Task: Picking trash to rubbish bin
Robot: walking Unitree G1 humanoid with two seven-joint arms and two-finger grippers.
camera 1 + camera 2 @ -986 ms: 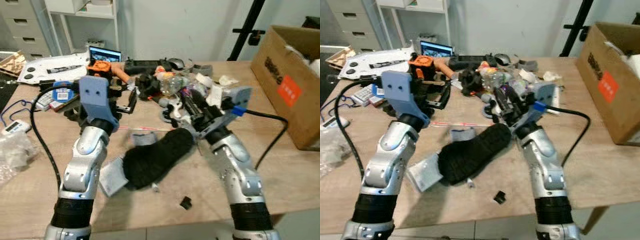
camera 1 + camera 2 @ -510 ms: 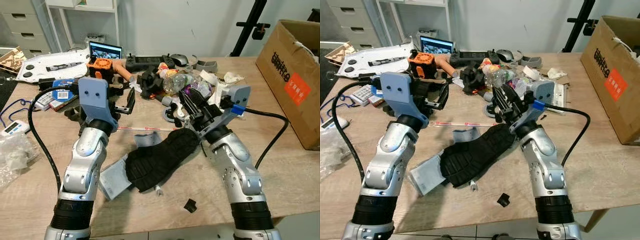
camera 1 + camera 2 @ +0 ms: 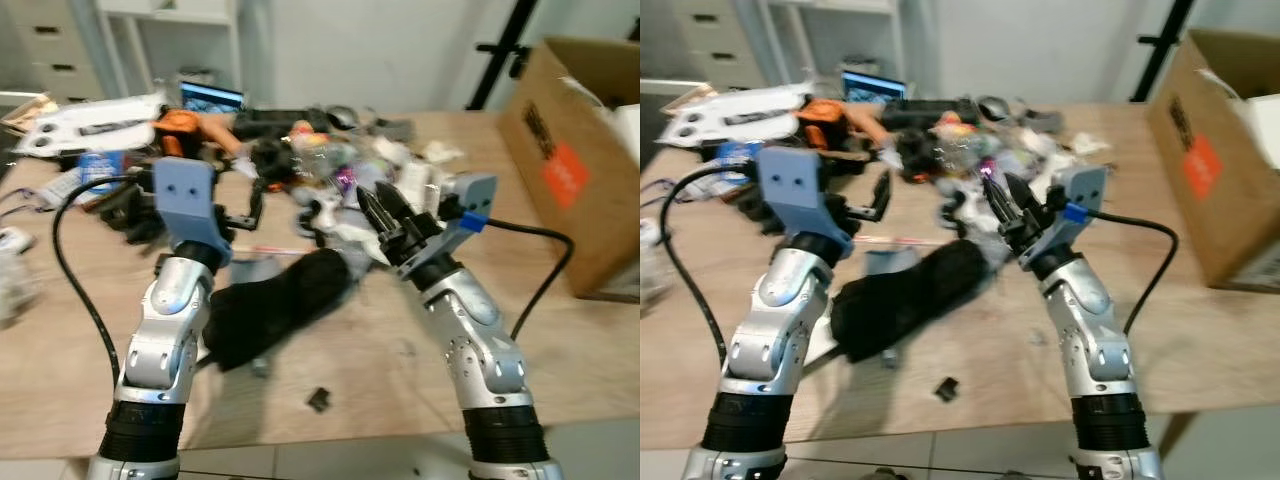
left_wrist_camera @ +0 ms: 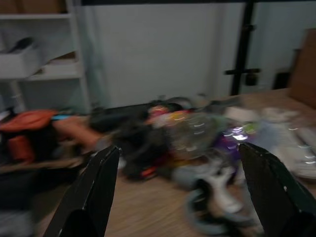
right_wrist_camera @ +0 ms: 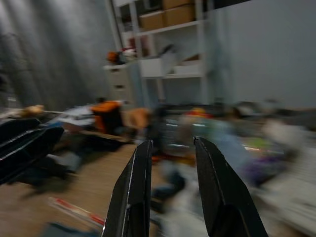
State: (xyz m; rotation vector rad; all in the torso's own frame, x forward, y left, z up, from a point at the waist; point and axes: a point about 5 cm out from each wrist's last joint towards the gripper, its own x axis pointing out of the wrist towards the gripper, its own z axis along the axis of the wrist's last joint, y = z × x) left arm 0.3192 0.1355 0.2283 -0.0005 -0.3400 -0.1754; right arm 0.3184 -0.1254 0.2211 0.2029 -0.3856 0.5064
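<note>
Whole view shifted, now blurred: camera moving. Black shoe lies centre frame on tabletop, ungrasped. Left claw spread wide, empty; right claw parted, empty. Cardboard box upper right

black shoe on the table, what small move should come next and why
Probably lower the right gripper toward the black shoe. Its fingers are parted with nothing between them, held above the table just past the shoe's far end, so nothing is grasped yet.
</note>
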